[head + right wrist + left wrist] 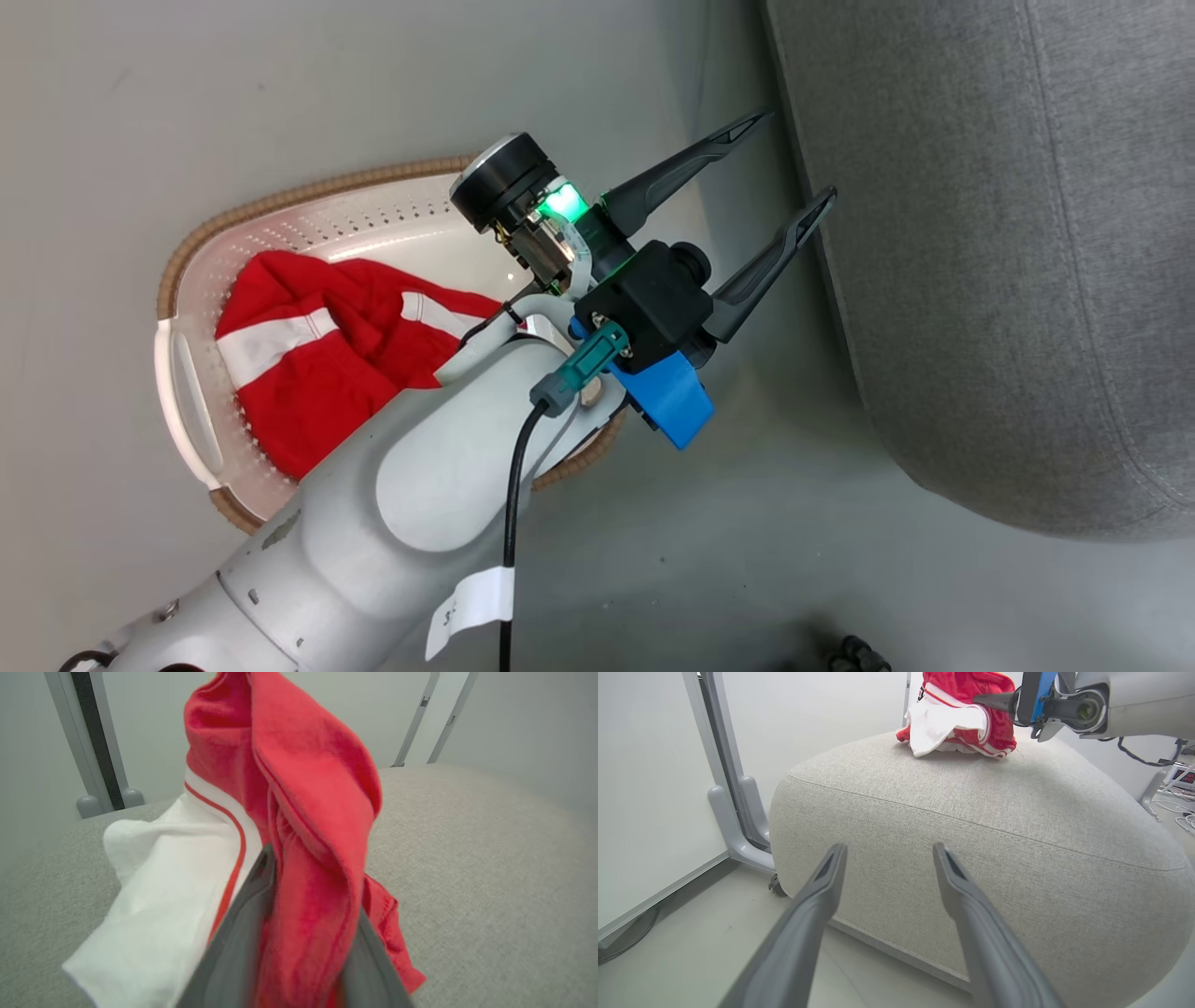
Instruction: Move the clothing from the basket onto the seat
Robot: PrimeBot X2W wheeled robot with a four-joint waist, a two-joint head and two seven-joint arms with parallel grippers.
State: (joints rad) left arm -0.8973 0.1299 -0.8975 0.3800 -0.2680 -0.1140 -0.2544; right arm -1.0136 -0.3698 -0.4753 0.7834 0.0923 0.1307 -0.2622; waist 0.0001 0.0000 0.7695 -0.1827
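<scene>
Red clothing (327,359) with a white stripe lies in the cream basket (280,201) on the floor, partly hidden by my left forearm. My left gripper (795,157) is open and holds nothing, hanging between the basket and the front edge of the grey seat (1008,280); in the left wrist view this gripper (888,847) faces the seat's side (971,835). Another red and white garment (952,723) rests on the seat's top. My right gripper (313,882) is there with its jaws parted, and red fabric (308,788) still stands bunched between and over its fingers.
Grey floor (747,560) runs between basket and seat. A white panel with grey frame posts (733,826) stands beside the seat, with a castor (777,886) at its foot. Cables (1181,816) lie on the floor at the far right.
</scene>
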